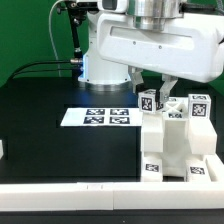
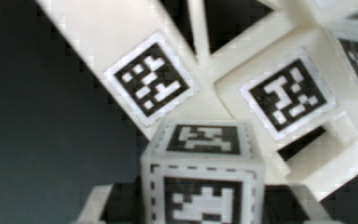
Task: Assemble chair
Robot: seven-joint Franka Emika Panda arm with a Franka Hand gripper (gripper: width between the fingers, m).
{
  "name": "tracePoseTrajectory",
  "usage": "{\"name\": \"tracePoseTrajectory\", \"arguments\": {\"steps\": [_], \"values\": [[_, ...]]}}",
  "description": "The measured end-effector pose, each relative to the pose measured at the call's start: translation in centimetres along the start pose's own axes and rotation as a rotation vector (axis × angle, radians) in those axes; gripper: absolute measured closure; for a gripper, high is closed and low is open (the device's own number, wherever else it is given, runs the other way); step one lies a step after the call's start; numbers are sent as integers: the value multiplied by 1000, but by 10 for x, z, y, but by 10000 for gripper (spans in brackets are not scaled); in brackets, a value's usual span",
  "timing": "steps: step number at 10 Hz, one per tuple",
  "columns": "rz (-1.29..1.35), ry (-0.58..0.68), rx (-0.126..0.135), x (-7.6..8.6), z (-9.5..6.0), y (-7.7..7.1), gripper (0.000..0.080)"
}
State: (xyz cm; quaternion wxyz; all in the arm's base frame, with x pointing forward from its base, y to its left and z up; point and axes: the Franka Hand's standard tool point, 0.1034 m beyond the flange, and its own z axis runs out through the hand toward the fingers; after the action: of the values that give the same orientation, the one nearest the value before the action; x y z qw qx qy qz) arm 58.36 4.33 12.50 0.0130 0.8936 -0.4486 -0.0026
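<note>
The chair [image 1: 178, 145] is a white blocky structure with several black-and-white tags, standing at the exterior view's right on the black table. At its upper left corner stands a small white tagged block [image 1: 147, 102]. My gripper [image 1: 151, 94] comes down from above with a finger on each side of that block. In the wrist view the same block [image 2: 201, 160] fills the gap between the grey fingers [image 2: 112, 200], which press against its sides. Behind it rise two slanted white chair bars, each with a tag [image 2: 153, 80] [image 2: 286, 95].
The marker board [image 1: 100, 117] lies flat on the table to the exterior view's left of the chair. A white rim [image 1: 70, 190] runs along the table's front edge. The arm's base [image 1: 105, 60] and black cables [image 1: 75, 40] stand behind the board.
</note>
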Motion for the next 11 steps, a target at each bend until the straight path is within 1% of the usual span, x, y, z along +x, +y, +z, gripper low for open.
{"name": "tracePoseTrajectory", "arguments": {"steps": [1,2,4,5,6,7,8,9,10,11], "values": [[160,-23,4,0,0,0,520],[308,-47,-5,1,0,0,518],[501,-88,12,4,0,-3,518],[495,-88,11,3,1,-4,418],[485,-88,11,3,1,-4,418],[417,-86,17,3,0,-4,274],[289,-78,36,2,-2,-6,189],[140,-64,57,-1,-2,-10,189],[-32,-55,70,-6,0,-10,158],[-128,-51,75,-10,1,-8,152]]}}
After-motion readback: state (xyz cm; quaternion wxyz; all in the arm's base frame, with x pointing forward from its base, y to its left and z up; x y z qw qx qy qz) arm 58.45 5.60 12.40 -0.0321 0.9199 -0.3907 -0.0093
